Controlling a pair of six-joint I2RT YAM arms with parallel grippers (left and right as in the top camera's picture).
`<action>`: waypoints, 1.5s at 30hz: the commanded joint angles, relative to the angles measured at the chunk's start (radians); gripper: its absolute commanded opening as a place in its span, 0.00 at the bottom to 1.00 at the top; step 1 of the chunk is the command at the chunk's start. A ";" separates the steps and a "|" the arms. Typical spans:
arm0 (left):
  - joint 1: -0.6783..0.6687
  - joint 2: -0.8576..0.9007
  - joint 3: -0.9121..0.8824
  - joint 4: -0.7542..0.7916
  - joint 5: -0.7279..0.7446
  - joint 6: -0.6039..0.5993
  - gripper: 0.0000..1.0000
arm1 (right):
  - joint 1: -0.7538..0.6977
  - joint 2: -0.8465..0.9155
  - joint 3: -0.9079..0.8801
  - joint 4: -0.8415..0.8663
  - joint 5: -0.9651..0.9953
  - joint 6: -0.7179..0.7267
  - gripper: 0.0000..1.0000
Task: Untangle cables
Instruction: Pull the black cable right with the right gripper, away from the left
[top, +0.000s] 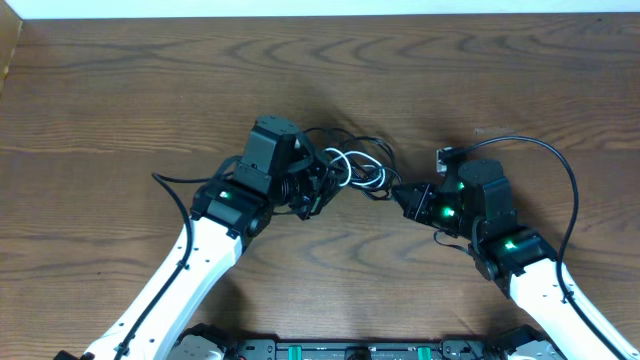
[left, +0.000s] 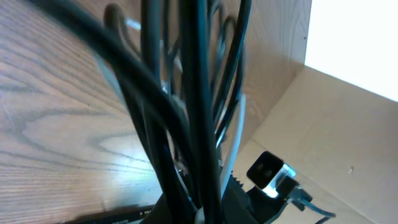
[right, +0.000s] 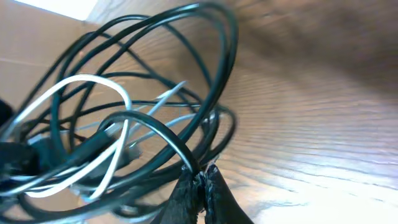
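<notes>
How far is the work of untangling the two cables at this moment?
Done: nothing separated yet; the white cable is looped through the black cable in one bundle. In hand: the right hand is shut on a black strand, the left hand is shut on the bundle's other side. Left: pull the loops apart and lay each cable alone on the table.

Both end effectors pinched shut

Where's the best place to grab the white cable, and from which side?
On the white cable, probably the big loop that arches clear of the black cable. Come from above with the claw across the strand. Lower down it weaves among black turns, so you'd likely pinch both.
</notes>
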 joint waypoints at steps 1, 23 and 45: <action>0.025 -0.009 0.034 0.008 -0.013 0.021 0.08 | -0.006 0.006 0.004 -0.024 0.075 -0.031 0.01; 0.071 -0.009 0.034 0.001 -0.014 0.025 0.08 | -0.007 0.006 0.004 -0.138 0.216 -0.037 0.01; 0.071 -0.009 0.034 0.001 -0.014 0.025 0.08 | -0.006 0.006 0.004 -0.208 0.520 -0.338 0.01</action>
